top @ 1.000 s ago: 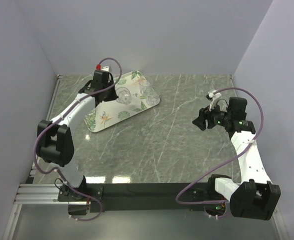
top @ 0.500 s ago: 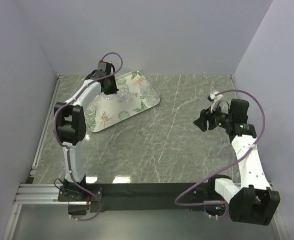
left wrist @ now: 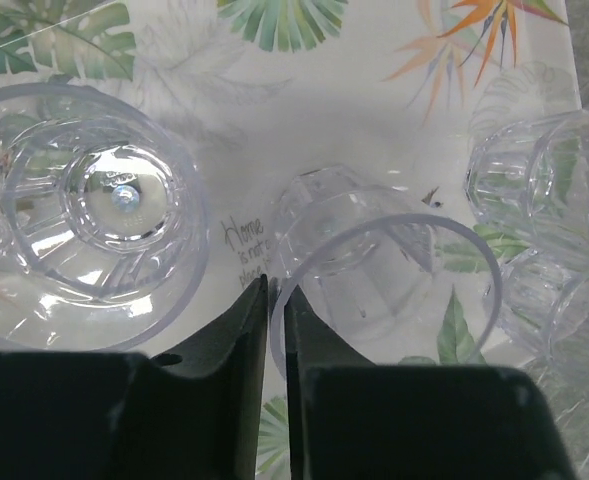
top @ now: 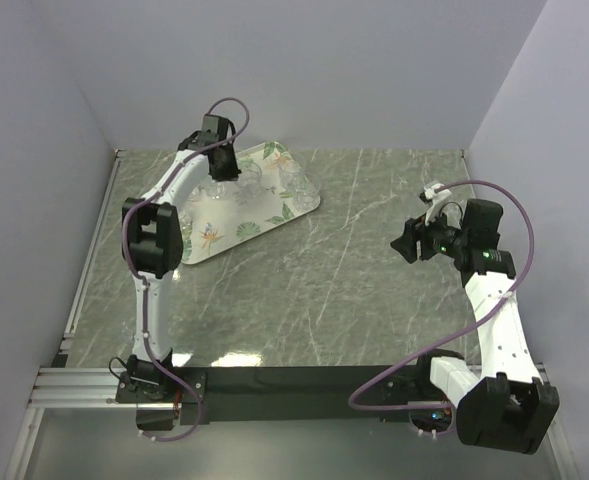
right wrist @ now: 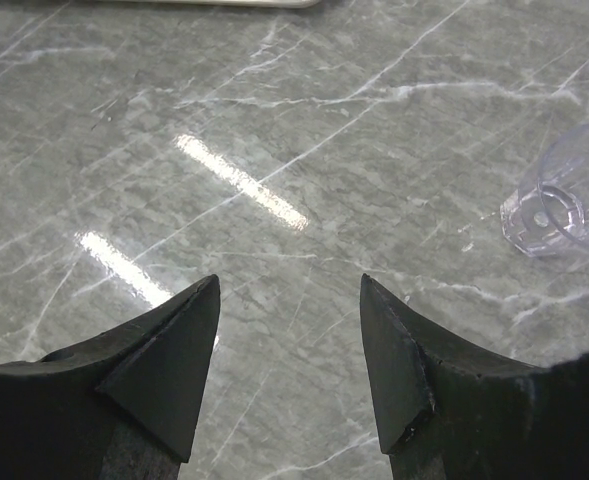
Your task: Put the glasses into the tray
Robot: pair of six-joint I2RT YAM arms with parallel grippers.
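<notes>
Jaws on the left gripper are almost together, with only a thin slit between them. The rim of the middle glass runs right into that slit, so I cannot tell if the jaws pinch it or sit loose around it. This glass is over the tray and looks tipped a bit. At 9 o'clock from it, an upright glass stands on the tray. At 3 o'clock, more glasses crowd just beside it. From above, the tray sits at 11 o'clock on the table.

Jaws on the right gripper are wide apart, with nothing between them. It hangs over the table at 3 o'clock, well apart from the tray. In its own camera, 1 loose glass stands upright on the table at 3 o'clock, near but not touching.

I think the step in hand is setting the middle glass down on the tray. Next, the left jaws need to open enough to clear the thin rim, then lift straight up, because a sideways pull could knock the glasses on both sides. After that the loose glass needs fetching, and the right gripper is nearest. It may tip when touched.
</notes>
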